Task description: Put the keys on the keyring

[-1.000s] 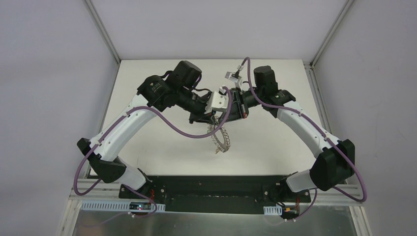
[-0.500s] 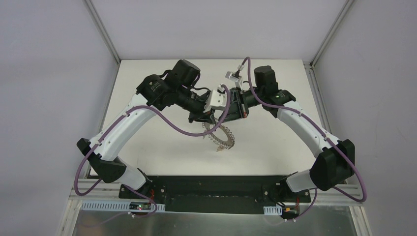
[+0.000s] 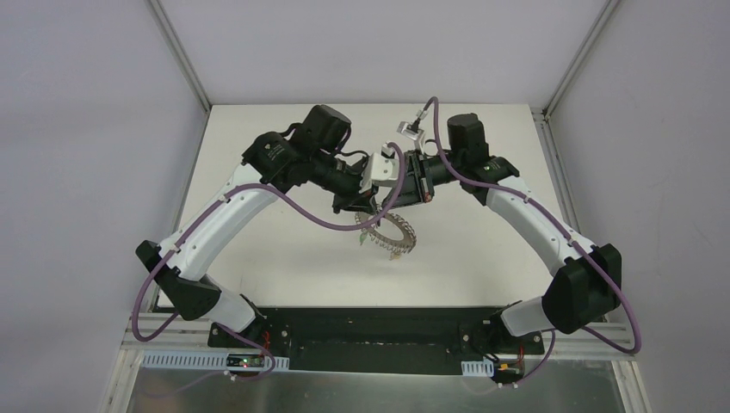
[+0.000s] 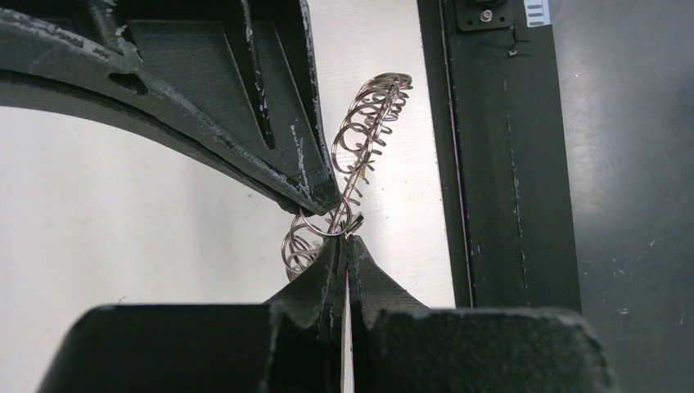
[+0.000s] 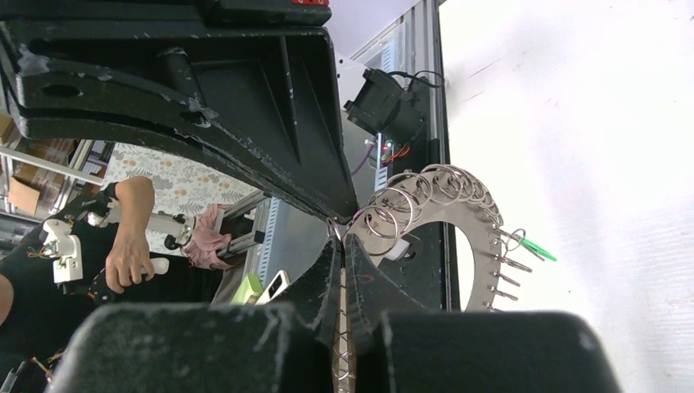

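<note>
Above the table's (image 3: 275, 258) middle, my left gripper (image 4: 342, 225) and right gripper (image 5: 340, 232) both pinch the far edge of the light, rigid grey metal keyring (image 5: 458, 211); I'd favour its band over wire rings.

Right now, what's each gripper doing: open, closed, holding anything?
Left gripper: closed, pinching the keyring.
Right gripper: closed, pinching the same keyring at its rim.
</note>
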`<action>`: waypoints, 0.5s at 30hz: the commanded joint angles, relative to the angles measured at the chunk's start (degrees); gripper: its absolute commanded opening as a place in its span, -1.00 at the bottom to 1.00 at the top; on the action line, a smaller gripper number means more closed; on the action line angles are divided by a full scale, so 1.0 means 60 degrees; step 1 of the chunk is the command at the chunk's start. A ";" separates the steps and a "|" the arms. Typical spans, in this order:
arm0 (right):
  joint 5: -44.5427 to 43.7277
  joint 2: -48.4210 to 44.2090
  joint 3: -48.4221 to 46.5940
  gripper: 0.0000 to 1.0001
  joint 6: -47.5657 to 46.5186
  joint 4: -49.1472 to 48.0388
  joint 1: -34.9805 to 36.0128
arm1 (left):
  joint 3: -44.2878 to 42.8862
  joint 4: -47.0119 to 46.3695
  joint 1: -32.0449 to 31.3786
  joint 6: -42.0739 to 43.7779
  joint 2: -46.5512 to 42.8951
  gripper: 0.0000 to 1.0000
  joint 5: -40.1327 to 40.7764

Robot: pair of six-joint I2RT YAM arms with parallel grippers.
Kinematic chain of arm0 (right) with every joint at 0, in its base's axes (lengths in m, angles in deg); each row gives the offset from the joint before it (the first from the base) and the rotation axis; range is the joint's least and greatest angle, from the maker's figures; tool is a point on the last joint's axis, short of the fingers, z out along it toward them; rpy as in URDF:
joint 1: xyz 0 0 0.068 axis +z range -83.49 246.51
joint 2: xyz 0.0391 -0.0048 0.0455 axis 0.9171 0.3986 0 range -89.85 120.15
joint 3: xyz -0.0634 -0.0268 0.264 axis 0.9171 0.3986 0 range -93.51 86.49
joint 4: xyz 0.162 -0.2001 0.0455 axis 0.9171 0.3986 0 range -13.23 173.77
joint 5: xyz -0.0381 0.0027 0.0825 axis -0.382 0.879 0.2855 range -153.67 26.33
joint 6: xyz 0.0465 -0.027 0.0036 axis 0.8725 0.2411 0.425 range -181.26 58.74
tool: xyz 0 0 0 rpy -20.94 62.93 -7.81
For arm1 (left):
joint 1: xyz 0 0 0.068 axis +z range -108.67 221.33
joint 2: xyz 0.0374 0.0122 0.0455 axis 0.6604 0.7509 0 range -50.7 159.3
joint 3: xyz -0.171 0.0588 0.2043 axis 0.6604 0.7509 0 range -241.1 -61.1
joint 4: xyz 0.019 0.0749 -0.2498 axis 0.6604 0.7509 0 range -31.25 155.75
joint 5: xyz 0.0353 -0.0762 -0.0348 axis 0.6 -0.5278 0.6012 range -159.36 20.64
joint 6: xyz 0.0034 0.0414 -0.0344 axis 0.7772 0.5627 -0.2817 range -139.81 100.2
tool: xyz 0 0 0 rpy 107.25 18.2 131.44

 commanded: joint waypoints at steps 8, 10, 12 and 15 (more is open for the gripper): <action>-0.1092 -0.0159 -0.0117 -1.00 0.0545 -0.0869 -0.0313 | 0.0224 -0.0814 -0.0083 -0.1173 -0.0326 -1.00 0.0578; -0.1233 -0.0179 -0.0111 -1.00 0.0603 -0.0894 -0.0356 | 0.0228 -0.0944 -0.0081 -0.1401 -0.0326 -1.00 0.0789; -0.1367 -0.0203 -0.0115 -1.00 0.0690 -0.0934 -0.0399 | 0.0228 -0.1016 -0.0081 -0.1511 -0.0301 -1.00 0.0950; -0.1595 -0.0203 -0.0135 -1.00 0.0872 -0.0990 -0.0473 | 0.0203 -0.1227 -0.0083 -0.1930 -0.0222 -1.00 0.1376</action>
